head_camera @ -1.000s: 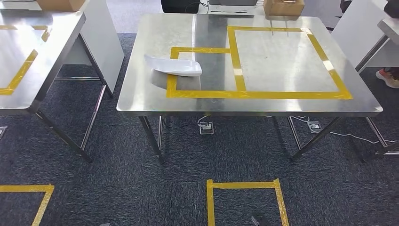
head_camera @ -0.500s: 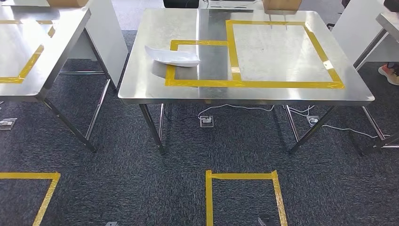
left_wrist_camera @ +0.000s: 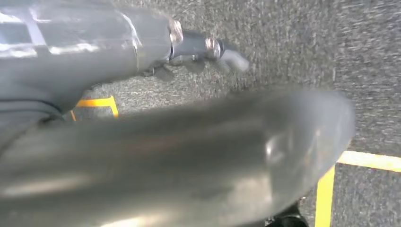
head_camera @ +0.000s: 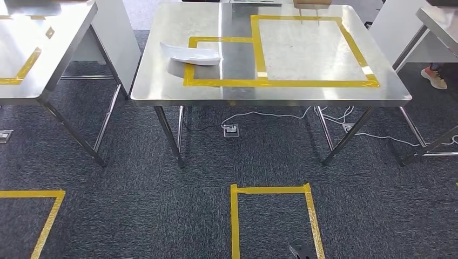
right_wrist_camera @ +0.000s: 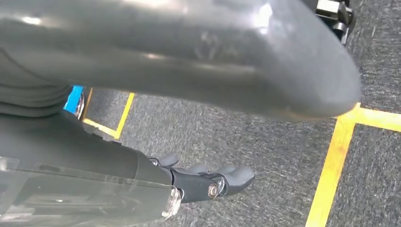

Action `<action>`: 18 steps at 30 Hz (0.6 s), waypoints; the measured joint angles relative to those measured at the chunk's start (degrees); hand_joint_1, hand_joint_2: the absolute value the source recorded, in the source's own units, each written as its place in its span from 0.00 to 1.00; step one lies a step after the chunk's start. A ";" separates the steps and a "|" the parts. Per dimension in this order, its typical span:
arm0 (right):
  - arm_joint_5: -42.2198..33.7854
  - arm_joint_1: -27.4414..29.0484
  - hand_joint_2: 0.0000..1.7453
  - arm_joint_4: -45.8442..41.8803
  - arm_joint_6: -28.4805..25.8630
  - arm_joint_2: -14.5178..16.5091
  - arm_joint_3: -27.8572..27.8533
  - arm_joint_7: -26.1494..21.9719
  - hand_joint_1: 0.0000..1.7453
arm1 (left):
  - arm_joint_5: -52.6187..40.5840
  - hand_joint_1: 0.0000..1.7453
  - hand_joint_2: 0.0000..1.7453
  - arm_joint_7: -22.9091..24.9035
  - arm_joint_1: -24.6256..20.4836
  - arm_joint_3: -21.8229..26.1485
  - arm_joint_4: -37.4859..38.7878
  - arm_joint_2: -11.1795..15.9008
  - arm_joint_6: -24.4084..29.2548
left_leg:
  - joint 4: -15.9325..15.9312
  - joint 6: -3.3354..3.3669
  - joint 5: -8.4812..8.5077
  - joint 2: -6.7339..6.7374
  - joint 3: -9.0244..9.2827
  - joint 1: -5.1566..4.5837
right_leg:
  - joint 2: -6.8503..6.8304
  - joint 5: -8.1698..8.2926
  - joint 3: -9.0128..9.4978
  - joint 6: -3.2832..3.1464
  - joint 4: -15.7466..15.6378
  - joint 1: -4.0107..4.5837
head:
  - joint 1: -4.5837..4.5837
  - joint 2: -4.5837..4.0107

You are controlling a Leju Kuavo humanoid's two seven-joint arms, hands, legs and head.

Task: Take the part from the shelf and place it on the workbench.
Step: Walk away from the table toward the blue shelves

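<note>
The white curved part (head_camera: 190,54) lies on the left side of the steel workbench (head_camera: 270,100), across the left edge of the smaller yellow-taped rectangle (head_camera: 221,81). Nothing touches it. Both arms hang low beside my body over the dark carpet. My left hand (left_wrist_camera: 189,47) shows against the floor with its dark fingers loosely extended and nothing in them. My right hand (right_wrist_camera: 203,184) is the same, fingers apart and slightly curved, holding nothing. The left wrist view is blurred.
A second steel table (head_camera: 32,48) stands at the left, with a white panel (head_camera: 116,32) between the tables. Cables and floor sockets (head_camera: 230,130) lie under the workbench. A yellow tape rectangle (head_camera: 270,216) marks the carpet in front. A person's shoe (head_camera: 435,78) shows at the right.
The whole picture has shifted: the camera has moved back from the workbench, which now sits higher and smaller in view. The white part stays where it was on the table.
</note>
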 joint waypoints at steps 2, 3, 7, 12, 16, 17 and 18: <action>0.51 -0.02 0.00 -0.04 -0.01 -0.24 0.05 0.22 0.00 | 0.26 0.00 0.00 -0.14 0.02 0.01 0.37 -0.32 -0.46 | -0.39 0.67 0.76 0.02 -0.50 0.30 | 0.18 -2.78 -1.47 1.00 3.51 -0.30 | 0.37 0.00; 0.71 -0.01 0.00 -0.04 0.06 -0.34 0.08 0.31 0.00 | 0.36 0.00 0.00 -0.23 0.04 0.01 0.60 -0.46 -0.78 | -0.38 0.82 1.08 0.01 -0.81 0.29 | 0.23 -5.06 -2.76 1.53 7.04 -0.57 | 0.72 0.00; 1.41 -0.04 0.00 0.03 0.14 -0.52 0.26 0.55 0.00 | 0.69 0.00 0.00 -0.55 0.20 -0.03 1.59 -1.21 -1.37 | -0.28 0.63 1.98 0.00 -1.87 0.31 | 0.25 -8.39 -4.52 2.65 15.20 -1.58 | 1.74 0.00; 2.81 -0.34 0.00 0.08 0.33 -1.08 0.62 1.05 0.00 | 0.90 0.00 0.00 0.26 0.10 -0.03 2.72 -1.78 -1.72 | -0.05 -0.47 2.56 -0.02 -2.34 0.18 | 0.34 -2.49 4.61 1.84 -1.34 -1.75 | 2.16 0.00; 3.91 -0.22 0.00 0.14 0.32 -1.47 0.85 1.23 0.00 | 1.39 0.00 0.00 0.59 0.13 -0.04 3.59 -1.96 -1.43 | 1.08 -1.68 1.75 0.00 -3.14 0.26 | 0.23 -1.97 4.32 -0.12 -1.91 -1.65 | 2.05 0.00; 4.18 -0.30 0.00 0.01 -0.08 -1.45 0.89 1.39 0.00 | 1.51 0.00 0.00 0.50 0.11 -0.03 3.67 -2.06 -1.03 | 2.92 -1.87 0.34 -0.01 -3.96 0.27 | 0.15 -1.70 4.20 -0.56 -2.07 -1.70 | 1.88 0.00; 4.44 -0.38 0.00 -0.18 -0.52 -1.40 0.90 1.67 0.00 | 1.57 0.00 0.00 0.52 0.10 -0.03 3.72 -2.20 -0.58 | 6.18 -2.00 -1.73 -0.03 -5.42 0.29 | 0.08 -1.52 3.97 -0.86 -2.08 -1.66 | 1.63 0.00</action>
